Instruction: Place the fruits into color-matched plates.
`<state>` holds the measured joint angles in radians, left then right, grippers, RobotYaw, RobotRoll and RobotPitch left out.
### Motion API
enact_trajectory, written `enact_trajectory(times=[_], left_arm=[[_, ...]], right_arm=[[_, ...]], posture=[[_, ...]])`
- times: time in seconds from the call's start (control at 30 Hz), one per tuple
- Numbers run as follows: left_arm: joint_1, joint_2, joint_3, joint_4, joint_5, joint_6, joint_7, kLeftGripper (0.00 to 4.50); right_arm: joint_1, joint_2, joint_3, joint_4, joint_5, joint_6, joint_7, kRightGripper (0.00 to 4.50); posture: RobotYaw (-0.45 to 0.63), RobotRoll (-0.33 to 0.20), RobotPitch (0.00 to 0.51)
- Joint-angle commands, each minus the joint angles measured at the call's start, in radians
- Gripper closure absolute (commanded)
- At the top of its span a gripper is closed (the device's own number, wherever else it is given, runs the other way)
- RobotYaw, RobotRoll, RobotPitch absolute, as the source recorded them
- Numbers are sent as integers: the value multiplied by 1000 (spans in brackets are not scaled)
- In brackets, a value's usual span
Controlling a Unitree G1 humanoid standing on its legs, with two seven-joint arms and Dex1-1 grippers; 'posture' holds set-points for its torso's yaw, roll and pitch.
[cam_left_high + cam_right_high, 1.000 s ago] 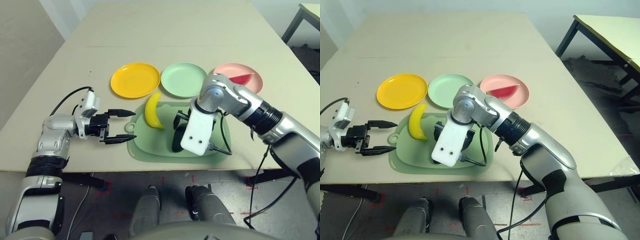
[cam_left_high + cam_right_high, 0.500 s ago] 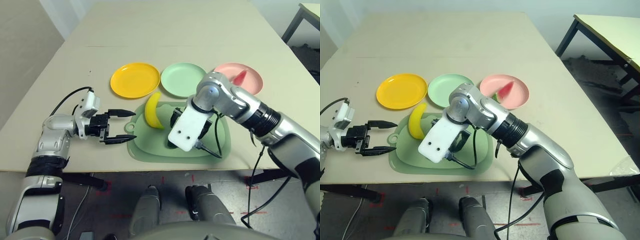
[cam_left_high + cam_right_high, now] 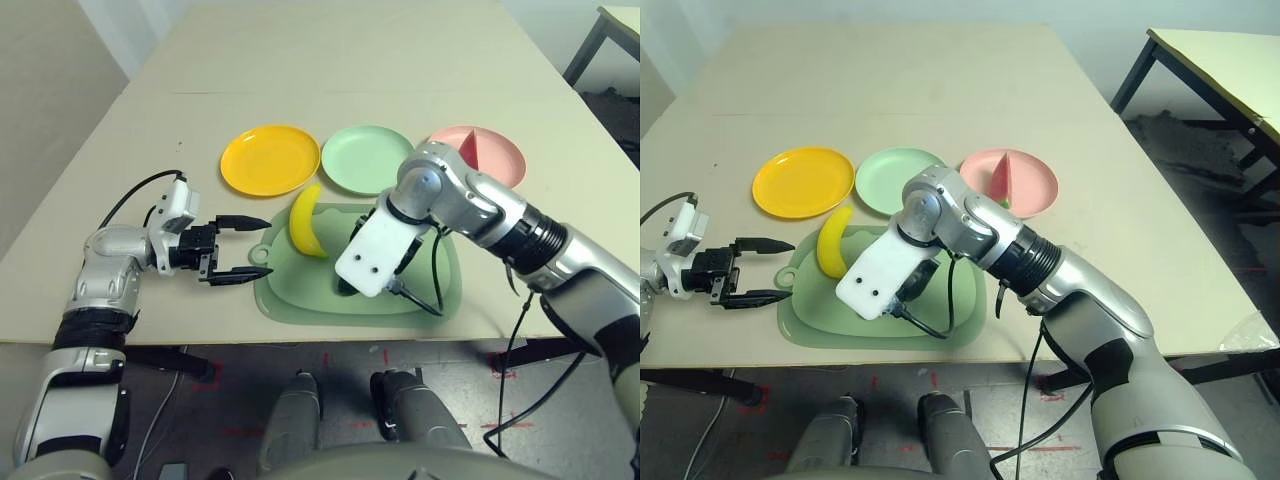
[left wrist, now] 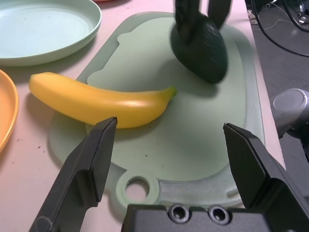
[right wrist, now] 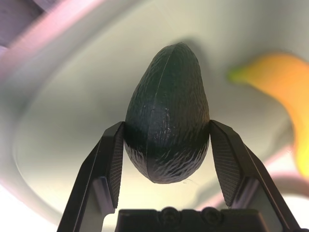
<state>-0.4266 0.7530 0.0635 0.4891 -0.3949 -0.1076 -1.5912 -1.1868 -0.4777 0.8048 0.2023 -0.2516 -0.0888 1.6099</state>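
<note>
The right tool (image 5: 166, 193) has its two black fingers clamped on the fat end of the dark green avocado (image 5: 166, 113), one finger on each side, the narrow end pointing away from the wrist. In the head views that arm reaches down over the green mat (image 3: 440, 285), with the avocado tucked under the white wrist block. The left wrist view catches the avocado above the mat with its shadow beneath it, so it looks lifted, though only just.

Over on the other side, the left tool (image 3: 250, 248) hangs at the mat's handle end, fingers spread wide and holding nothing, pointing across toward the fruit. The yellow banana (image 3: 305, 220) lies on the mat's far-left part, curved, just beyond those open fingers.

Behind the mat sit the three plates in a row on the counter (image 3: 330, 60): the yellow plate (image 3: 270, 158) bare, the mint green plate (image 3: 367, 158) bare, and the pink plate (image 3: 1030, 190) carrying the red watermelon wedge (image 3: 1000, 178).
</note>
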Motion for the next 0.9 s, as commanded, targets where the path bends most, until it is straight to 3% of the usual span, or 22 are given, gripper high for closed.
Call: enact_trajectory(times=[0.03, 0.27, 0.5, 0.8, 0.9], left_arm=[[12, -21, 11, -39, -12, 26, 44, 0], [76, -85, 69, -180, -39, 111, 257, 0], [125, -111, 76, -268, -7, 140, 434, 0], [150, -85, 72, -279, -5, 128, 434, 0], [146, -80, 71, -269, -1, 124, 425, 0]], right_arm=[[-58, 15, -34, 122, -13, -50, 0, 1597], [-207, 84, -75, 495, -99, -164, -132, 1597], [-355, 187, -71, 950, -252, -231, -460, 1597], [-338, 219, -45, 1115, -404, -277, -693, 1597], [-334, 226, -59, 1122, -411, -291, -697, 524]], posture=[[6, 0, 160], [12, 0, 159], [33, 0, 158], [48, 0, 164], [43, 0, 164]])
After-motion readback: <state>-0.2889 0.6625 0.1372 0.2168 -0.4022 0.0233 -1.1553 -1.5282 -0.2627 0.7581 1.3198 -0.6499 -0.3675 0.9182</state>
